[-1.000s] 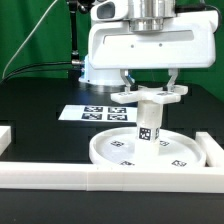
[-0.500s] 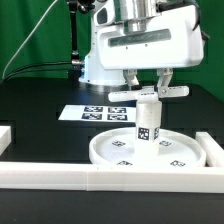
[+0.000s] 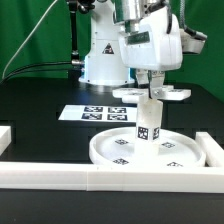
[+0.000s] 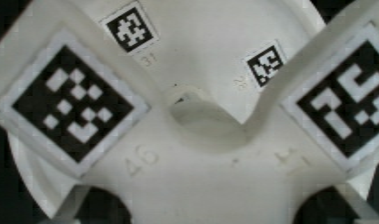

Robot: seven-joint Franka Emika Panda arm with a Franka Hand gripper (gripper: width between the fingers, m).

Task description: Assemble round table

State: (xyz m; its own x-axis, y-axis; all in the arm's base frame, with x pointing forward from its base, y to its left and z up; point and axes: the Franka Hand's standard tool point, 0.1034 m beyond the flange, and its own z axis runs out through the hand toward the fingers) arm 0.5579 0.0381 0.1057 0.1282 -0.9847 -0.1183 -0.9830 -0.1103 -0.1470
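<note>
The big round rimmed disc (image 3: 178, 153) lies flat on the black table, near the exterior view's right. The short thick cylinder leg (image 3: 147, 126) stands upright in its middle. The cross-shaped foot piece (image 3: 133, 95) sits on top of the leg. My gripper (image 3: 155, 88) comes straight down and is shut on the foot piece, one finger on each side of its hub. In the wrist view the foot piece (image 4: 195, 150) fills the picture with its tagged arms spread out, and part of the disc shows past it.
The marker board (image 3: 93, 113) lies behind the disc. A long white border rail (image 3: 90, 178) runs along the front, with shorter rail ends at the exterior view's left (image 3: 5, 135) and right (image 3: 213, 148). The arm's white base (image 3: 100, 62) stands behind.
My hand has turned about its vertical axis above the leg, from broadside to edge-on, and the foot piece has turned with it. Leg and disc have turned slightly in place.
</note>
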